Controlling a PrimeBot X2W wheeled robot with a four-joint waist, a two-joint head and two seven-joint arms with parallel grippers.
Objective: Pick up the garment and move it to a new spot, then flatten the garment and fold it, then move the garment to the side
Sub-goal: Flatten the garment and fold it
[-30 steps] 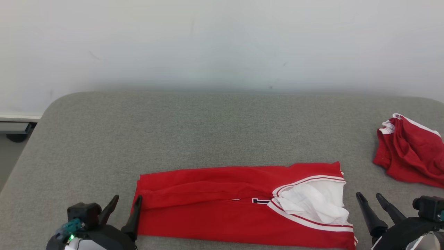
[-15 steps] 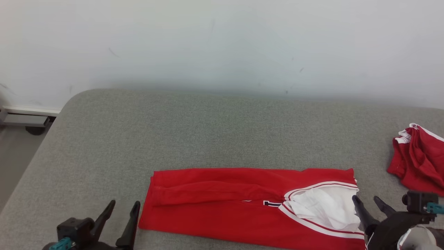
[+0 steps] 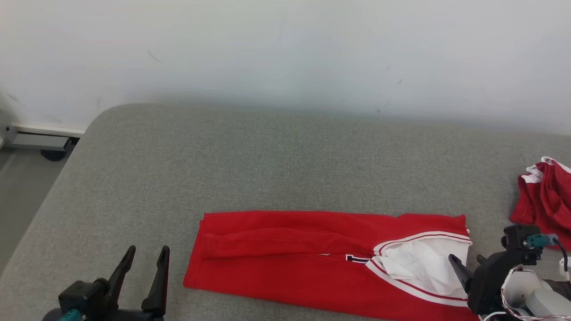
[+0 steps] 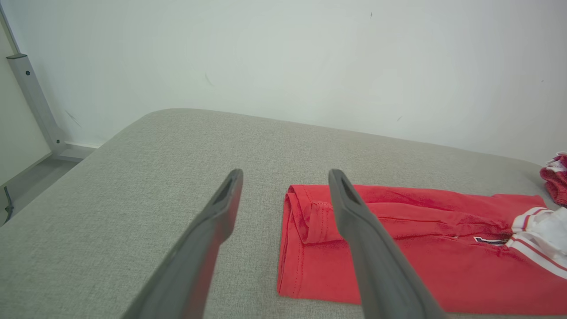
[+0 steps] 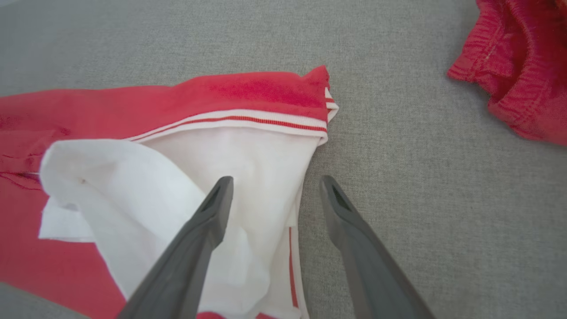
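On pad (image 3: pixel 267 156), garment (image 3: pixel 290 267) long axis L-R, white-trim end right; L fingers (image 3: pixel 158 276), R fingers (image 3: pixel 458 269) spread, empty.

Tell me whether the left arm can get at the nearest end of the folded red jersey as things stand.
Probably yes. The left arm's fingers stand open just beside the red jersey's hem end, apart from it, with bare gray cushion between them and nothing in the way.
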